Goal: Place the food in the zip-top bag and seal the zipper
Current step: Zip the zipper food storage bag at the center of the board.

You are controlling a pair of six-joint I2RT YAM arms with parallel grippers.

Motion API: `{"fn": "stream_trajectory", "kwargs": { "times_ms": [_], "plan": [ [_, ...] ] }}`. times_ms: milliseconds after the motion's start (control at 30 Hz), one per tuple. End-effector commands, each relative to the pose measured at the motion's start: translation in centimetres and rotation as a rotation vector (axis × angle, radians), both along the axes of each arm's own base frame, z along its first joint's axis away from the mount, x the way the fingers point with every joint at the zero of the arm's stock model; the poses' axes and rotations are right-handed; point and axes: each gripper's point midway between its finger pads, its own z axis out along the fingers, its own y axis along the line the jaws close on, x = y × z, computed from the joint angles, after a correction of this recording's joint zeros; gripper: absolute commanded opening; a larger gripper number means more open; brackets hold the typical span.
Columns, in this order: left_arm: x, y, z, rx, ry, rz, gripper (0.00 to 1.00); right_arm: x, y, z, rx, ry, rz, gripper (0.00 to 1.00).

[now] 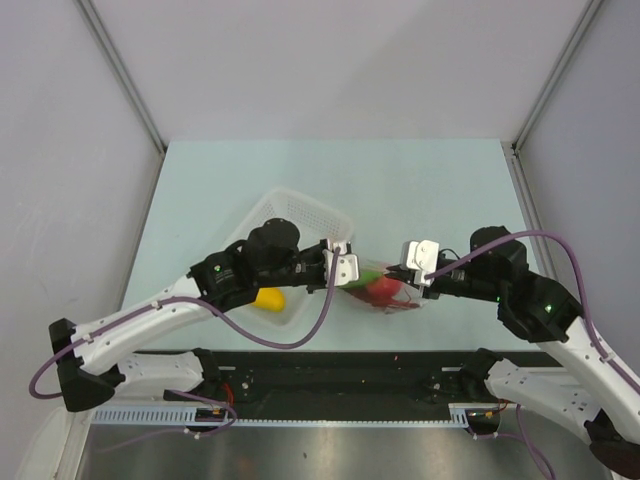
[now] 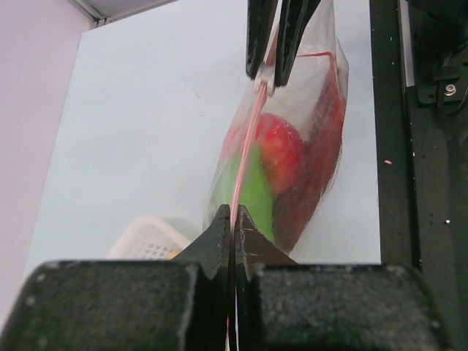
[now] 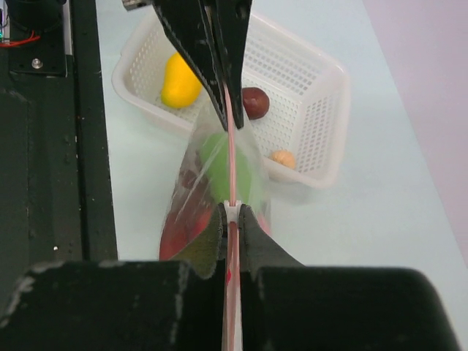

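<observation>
left end effector [image 2: 232, 221]: fingers pressed together, pinching the zipper [image 2: 247, 142] at one end of the strip, with only the thin pink line showing between the fingertips. right end effector [image 3: 231, 212]: likewise closed, clamped on the same strip at its opposite end. the strip runs straight and taut from one pair of fingers to the other, edge-up in both wrist views. the zip-top bag [image 1: 385, 292] hangs below the strip between the two arms, near the front of the surface [image 1: 420, 185] and just beside the near right corner of the white mesh basket [image 3: 333, 88]. whether the bag's bottom rests on the surface cannot be told. contents seen through the clear plastic: a round red piece [image 2: 284, 152], a green piece [image 2: 252, 191] against it on the side nearer the left fingers, and a darker red piece [image 2: 322, 157] along the near wall of the bag, its shape not clear. the plastic is crinkled and bulges around these pieces. in the basket, apart from the bag: a yellow piece [image 3: 179, 82], a dark plum [image 3: 255, 102] and a beige mushroom [image 3: 283, 158], each lying separately on the mesh floor. whether the two halves of the strip are fully mated along its length cannot be judged, since it shows only edge-on.
</observation>
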Motion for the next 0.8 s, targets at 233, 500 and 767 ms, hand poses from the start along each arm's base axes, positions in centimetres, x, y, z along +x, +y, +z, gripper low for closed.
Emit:
{"fn": "stream_trajectory", "kwargs": {
  "times_ms": [233,500,767],
  "plan": [
    [-0.1,1.2,1.7,-0.053,-0.083,-0.002,0.03,-0.2,-1.6,-0.3,-0.024,-0.001,-0.051,0.00],
    [-1.4,-0.2,3.7,-0.116,-0.029,-0.064,0.41,-0.2,-0.5,0.1,0.009,0.005,-0.017,0.00],
    [-2.0,-1.2,4.1,-0.126,0.005,-0.082,0.41,-0.1,-0.2,0.4,0.020,-0.001,-0.007,0.00]
  ]
}}
